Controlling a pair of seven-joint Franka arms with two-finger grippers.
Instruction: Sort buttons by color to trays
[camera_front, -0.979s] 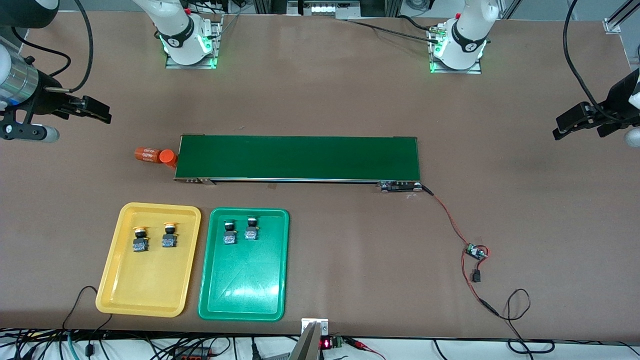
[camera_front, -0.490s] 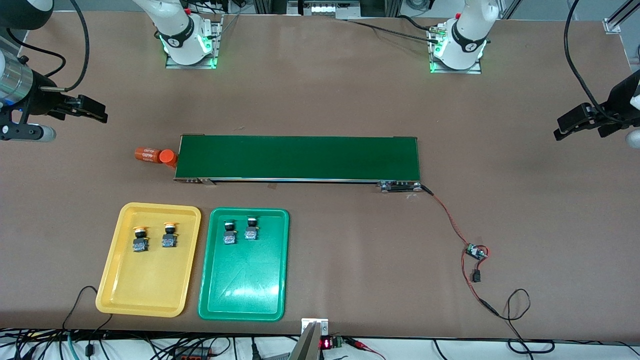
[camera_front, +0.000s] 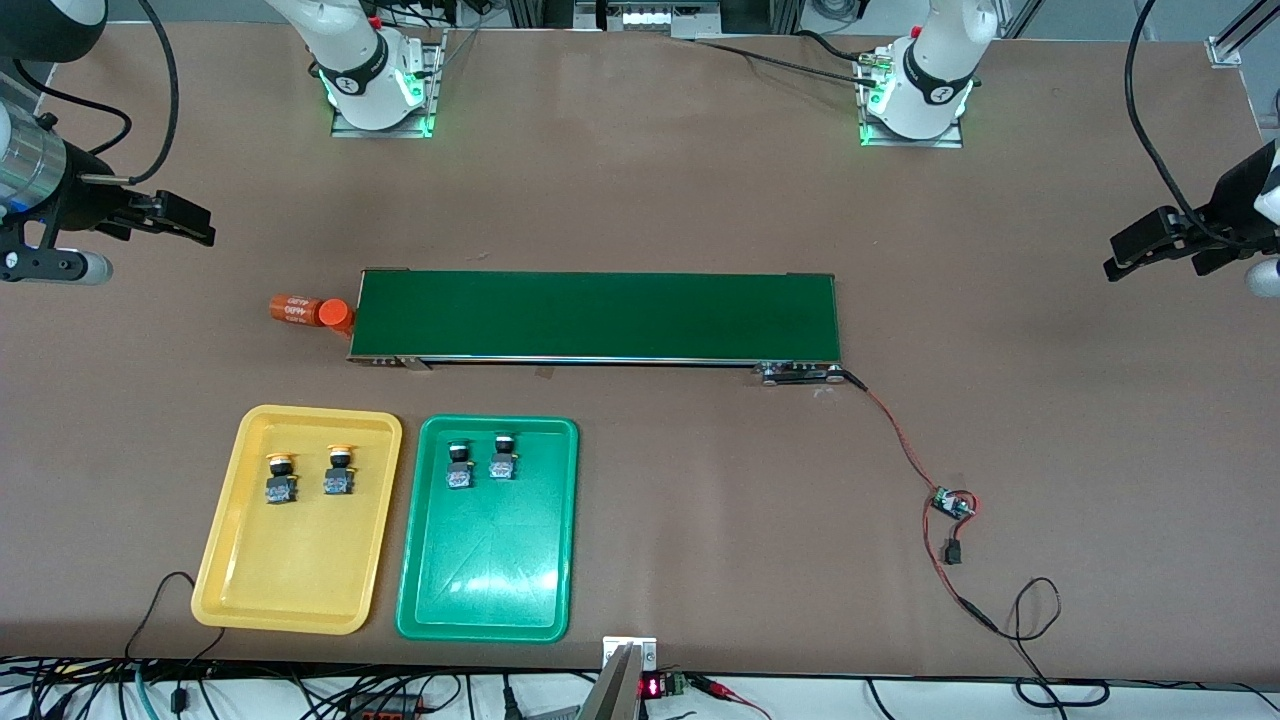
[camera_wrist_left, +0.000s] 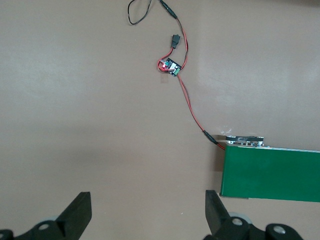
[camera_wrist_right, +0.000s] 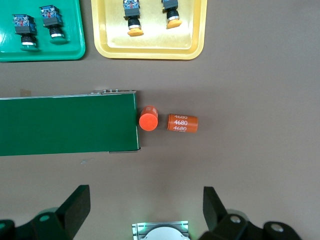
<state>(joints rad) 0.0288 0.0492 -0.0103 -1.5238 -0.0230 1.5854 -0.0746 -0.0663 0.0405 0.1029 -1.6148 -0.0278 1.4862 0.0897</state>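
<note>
Both end effectors (camera_front: 190, 225) (camera_front: 1130, 255) open, empty; buttons (camera_front: 280, 478) sorted in trays (camera_front: 300, 610), well apart.

Right hand (camera_front: 190, 220): barely moved; left hand (camera_front: 1135, 255): barely moved, fingers apart as before.

From my station, the right wrist view crops the shallow green plastic tray (camera_wrist_right: 65, 50) and shallow yellow plastic tray (camera_wrist_right: 150, 51) at the picture's edge. The long dark green conveyor belt (camera_wrist_left: 272, 172) runs out of the left wrist view. I cannot read the green-capped push-buttons' (camera_front: 460, 466) markings.
</note>
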